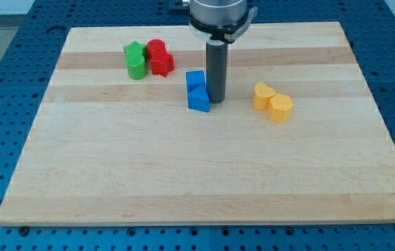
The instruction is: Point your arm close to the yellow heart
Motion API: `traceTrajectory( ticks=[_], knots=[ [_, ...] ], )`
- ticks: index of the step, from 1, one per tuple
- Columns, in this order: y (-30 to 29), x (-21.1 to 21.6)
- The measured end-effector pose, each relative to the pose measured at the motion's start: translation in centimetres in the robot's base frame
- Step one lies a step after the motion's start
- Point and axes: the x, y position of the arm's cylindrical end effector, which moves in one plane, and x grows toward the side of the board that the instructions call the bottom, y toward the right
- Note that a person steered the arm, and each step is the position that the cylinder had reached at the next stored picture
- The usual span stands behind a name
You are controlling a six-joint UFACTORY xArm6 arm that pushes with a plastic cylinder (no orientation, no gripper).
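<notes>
The yellow heart lies right of the board's middle, touching a yellow hexagon-like block at its lower right. My tip rests on the board to the heart's left, a short gap away from it. The tip is right against the right side of two blue blocks, a cube and a wedge-like block below it.
A green star and a second green block sit at the upper left, touching two red blocks. The wooden board lies on a blue perforated table. The arm's head hangs over the top edge.
</notes>
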Motion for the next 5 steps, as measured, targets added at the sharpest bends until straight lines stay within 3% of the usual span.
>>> traceTrajectory(
  ticks=[1,3,4,5],
  knots=[
    [0.0,-0.2],
    [3.0,-5.5],
    [7.5,-5.8],
    [9.8,-2.9]
  ],
)
